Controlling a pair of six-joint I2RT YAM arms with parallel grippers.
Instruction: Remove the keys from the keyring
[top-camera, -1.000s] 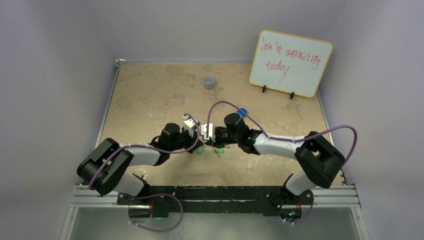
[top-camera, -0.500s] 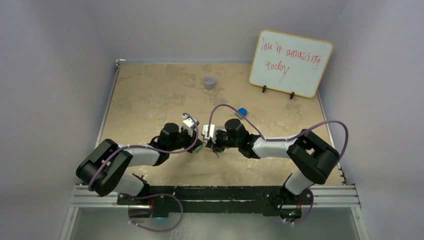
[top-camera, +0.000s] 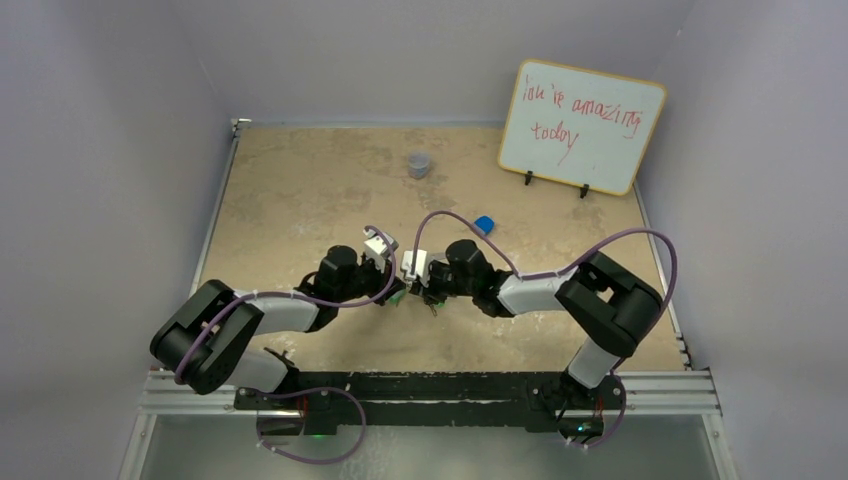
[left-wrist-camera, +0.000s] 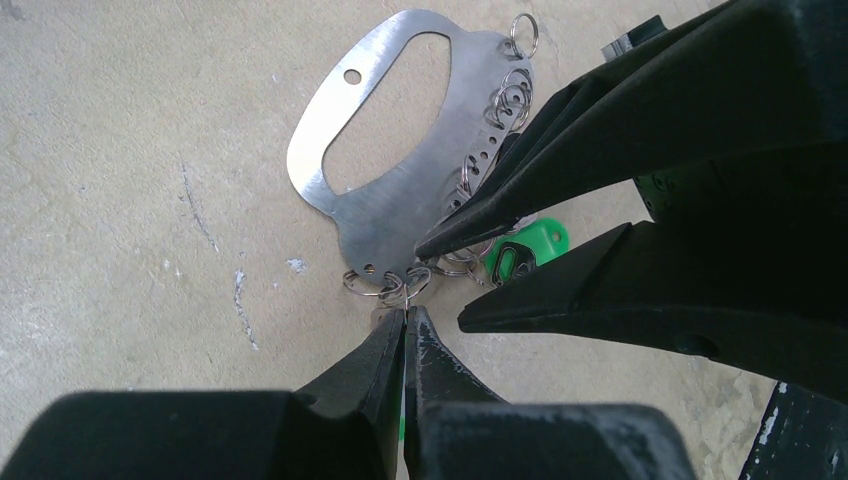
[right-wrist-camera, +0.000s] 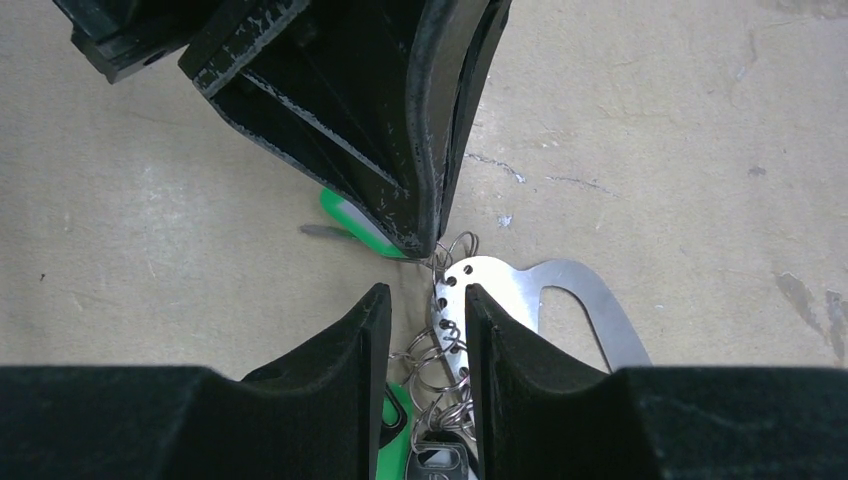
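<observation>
Starting at the left: the left gripper (left-wrist-camera: 405, 318) is down low on the tan table (top-camera: 300, 190), jaws pressed flat together. Its tips sit right at the near corner of the keyring (left-wrist-camera: 395, 195), touching the small split rings (left-wrist-camera: 385, 285) bunched there. Whether a ring is actually pinched between the tips, the wrist view doesn't settle.

The keyring itself lies flat on the table, a silver plate with a big cut-out and a row of little holes down one edge, with split rings threaded all along that edge. It sits between the two grippers.

Now the keys (left-wrist-camera: 530, 243): one bright green head lies just beside the keyring's holed edge, framed between the right arm's two fingers. Another green key (right-wrist-camera: 345, 218) pokes out from under the left gripper, again close beside the keyring. A dark-headed key (right-wrist-camera: 440, 462) hangs off the rings at the keyring's end, nearest the right wrist.

The right gripper (right-wrist-camera: 427, 292) is parted, jaws apart, straddling the chain of rings, one finger lying over the keyring's holed edge.

Beyond the keyring, well apart from it, a small grey cup (top-camera: 419, 163) stands upright. To the keyring's right, and nearer to it than the cup, sits a blue block (top-camera: 484, 224). Farther right again, a whiteboard (top-camera: 582, 125) with red handwriting stands propped.
</observation>
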